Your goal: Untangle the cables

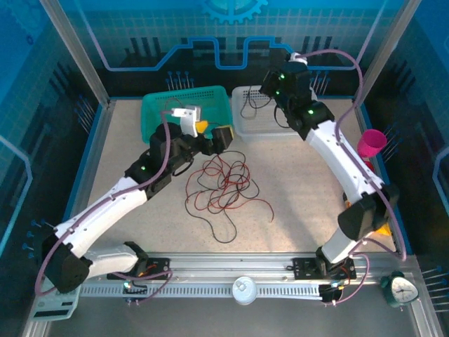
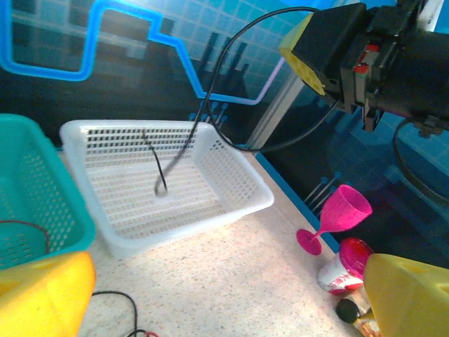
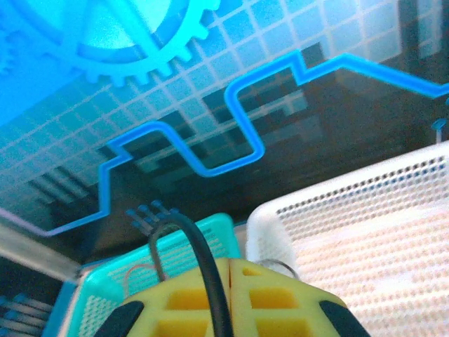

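Left claw [image 1: 212,133] hangs wide open just above the middle of the frame, yellow pads [image 2: 42,295] spread far apart, nothing between them. Directly below it in the overhead view, the tangle of red and black cables [image 1: 224,184] sprawls loose in the centre of the table [image 1: 302,182]. Up top, the right claw [image 3: 231,302] is clamped tight on one black cable [image 3: 200,249]. That cable arcs away from the pads and drops into the white basket [image 2: 210,217], reaching its floor. The teal basket [image 1: 158,116] sits just left of the white one.
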Motion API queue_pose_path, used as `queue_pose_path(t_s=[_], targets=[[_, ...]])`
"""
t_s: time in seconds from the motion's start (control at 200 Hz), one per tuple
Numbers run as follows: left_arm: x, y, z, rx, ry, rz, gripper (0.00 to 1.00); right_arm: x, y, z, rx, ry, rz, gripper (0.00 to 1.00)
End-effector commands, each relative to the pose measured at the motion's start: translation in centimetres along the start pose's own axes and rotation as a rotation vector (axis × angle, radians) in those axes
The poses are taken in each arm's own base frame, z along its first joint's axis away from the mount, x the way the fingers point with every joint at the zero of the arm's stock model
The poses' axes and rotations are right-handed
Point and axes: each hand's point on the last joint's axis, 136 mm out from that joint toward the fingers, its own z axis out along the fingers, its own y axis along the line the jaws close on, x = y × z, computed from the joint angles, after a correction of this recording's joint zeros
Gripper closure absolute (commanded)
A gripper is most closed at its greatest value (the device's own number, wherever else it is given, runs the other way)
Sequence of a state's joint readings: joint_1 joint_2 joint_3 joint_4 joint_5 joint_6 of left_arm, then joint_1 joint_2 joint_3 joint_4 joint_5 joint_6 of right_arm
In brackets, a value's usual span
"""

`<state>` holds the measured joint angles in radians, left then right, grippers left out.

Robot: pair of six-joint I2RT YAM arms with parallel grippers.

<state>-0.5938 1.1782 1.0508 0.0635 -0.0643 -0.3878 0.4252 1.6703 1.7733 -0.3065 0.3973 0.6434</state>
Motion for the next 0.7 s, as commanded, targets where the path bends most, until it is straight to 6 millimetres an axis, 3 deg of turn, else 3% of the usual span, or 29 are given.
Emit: queue_pose_path(t_s=[0.0, 0.18, 0.36, 0.555, 0.695], targets=[[-0.7, 1.3, -1.4, -0.041, -0.036, -0.038, 0.01, -1.5, -1.1, 1.8, 0.12, -0.078, -0.097, 1.0], [-0.8, 1.9, -2.4, -0.055, -0.038, -0.035, 0.01, -2.3, -3.1, 5.5, 0.211, -0.087, -0.132, 1.0], [-1.5, 1.8, -3.3, -0.054, -0.043, -0.032, 0.01, -2.3, -6.3, 7.5, 0.283, -0.065, -0.133, 1.0], [-1.9, 1.2, -3.3, -0.03, -0.035, -0.041, 0.01, -0.1, -10.3, 10.7, 0.327, 0.0, -0.116, 1.0], [-1.4, 1.1, -2.8, -0.02, -0.013, -0.066, 0.01, 2.6, -11.1, 14.0, 0.292, 0.092, -0.123, 1.0]])
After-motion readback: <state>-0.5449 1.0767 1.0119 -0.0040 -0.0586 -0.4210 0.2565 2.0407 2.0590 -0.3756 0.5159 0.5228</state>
